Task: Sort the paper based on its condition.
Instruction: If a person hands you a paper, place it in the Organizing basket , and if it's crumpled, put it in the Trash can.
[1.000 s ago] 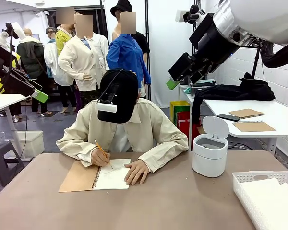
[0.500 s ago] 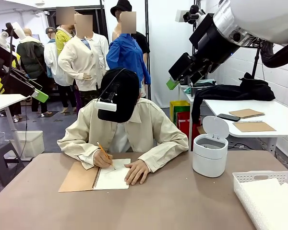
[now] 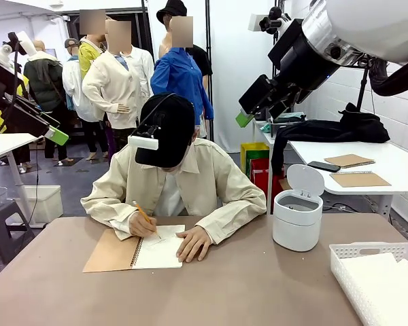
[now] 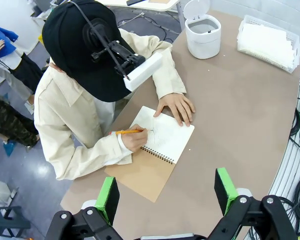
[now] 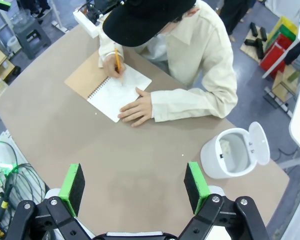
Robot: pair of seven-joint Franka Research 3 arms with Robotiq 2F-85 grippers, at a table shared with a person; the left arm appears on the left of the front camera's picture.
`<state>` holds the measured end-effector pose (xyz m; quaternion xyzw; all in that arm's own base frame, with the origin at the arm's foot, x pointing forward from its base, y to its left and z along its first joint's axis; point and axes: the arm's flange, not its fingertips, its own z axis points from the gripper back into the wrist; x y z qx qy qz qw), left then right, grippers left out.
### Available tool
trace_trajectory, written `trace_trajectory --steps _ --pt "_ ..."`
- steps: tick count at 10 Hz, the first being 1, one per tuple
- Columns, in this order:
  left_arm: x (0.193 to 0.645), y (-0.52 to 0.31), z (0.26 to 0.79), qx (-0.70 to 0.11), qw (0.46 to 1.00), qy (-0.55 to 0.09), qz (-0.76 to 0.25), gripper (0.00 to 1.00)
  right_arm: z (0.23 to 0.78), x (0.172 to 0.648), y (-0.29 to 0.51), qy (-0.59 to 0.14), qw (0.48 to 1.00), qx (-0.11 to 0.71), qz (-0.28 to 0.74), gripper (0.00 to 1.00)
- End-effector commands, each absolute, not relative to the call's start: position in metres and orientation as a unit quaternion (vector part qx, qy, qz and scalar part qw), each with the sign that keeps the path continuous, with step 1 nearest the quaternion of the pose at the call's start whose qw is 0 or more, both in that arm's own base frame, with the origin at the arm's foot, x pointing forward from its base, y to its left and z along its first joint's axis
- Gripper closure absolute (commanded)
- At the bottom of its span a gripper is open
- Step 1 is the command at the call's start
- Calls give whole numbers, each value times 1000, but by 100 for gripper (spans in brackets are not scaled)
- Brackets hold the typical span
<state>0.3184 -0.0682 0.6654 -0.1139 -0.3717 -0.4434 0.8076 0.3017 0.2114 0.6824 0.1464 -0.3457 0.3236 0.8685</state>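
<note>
left pincer (image 4: 166, 194) spread wide, right pincer (image 5: 134, 186) likewise

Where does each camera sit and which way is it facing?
Front: between the arms, facing across the table at the person writing in the notebook; left arm, right arm raised.
Left wrist: overhead, looking down past the open left gripper at the person.
Right wrist: overhead, looking down past the open right gripper.
Shared: notebook and white bin in all.

Open spiral notebook (image 3: 122, 251) before a person (image 3: 190, 183), white bin (image 3: 296, 224) with raised lid, slotted basket (image 3: 341, 272) farther right
</note>
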Motion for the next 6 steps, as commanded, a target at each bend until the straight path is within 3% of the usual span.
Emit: trace_trajectory --steps 1,6 --pt "318 -67 666 -115 807 -373 -443 0 682 301 212 -345 871 149 317 0" --pt "318 -67 666 -115 807 -373 -443 0 682 301 212 -345 871 149 317 0"
